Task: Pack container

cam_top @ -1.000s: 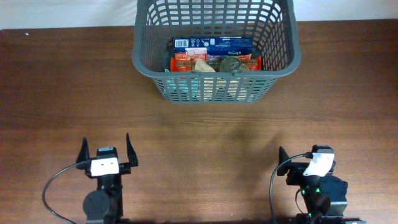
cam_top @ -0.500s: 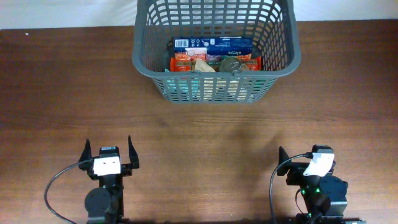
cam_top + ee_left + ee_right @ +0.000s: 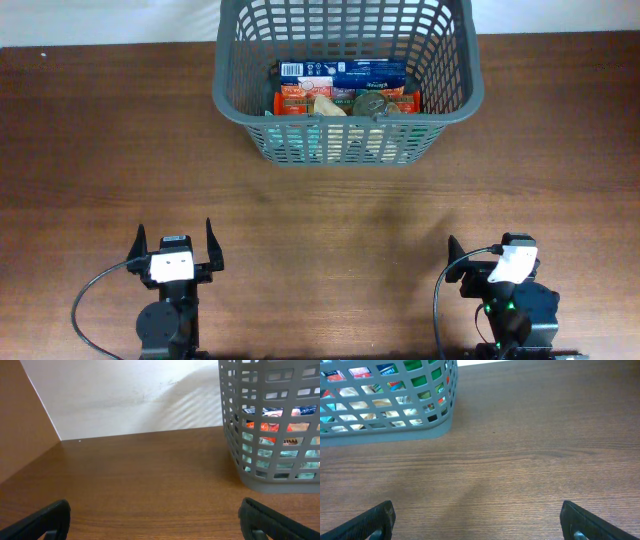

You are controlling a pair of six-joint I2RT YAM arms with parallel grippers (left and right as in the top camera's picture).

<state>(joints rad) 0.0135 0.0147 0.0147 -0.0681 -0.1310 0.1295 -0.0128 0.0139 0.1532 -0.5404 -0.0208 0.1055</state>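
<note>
Left hand [image 3: 173,228] and right hand [image 3: 480,521]: spread wide, empty.

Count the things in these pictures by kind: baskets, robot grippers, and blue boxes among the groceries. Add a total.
Baskets: 1, the container
Grippers: 2, the left gripper and the right gripper, both open
Blue boxes: 1, the blue box inside the container
Total: 4
</note>
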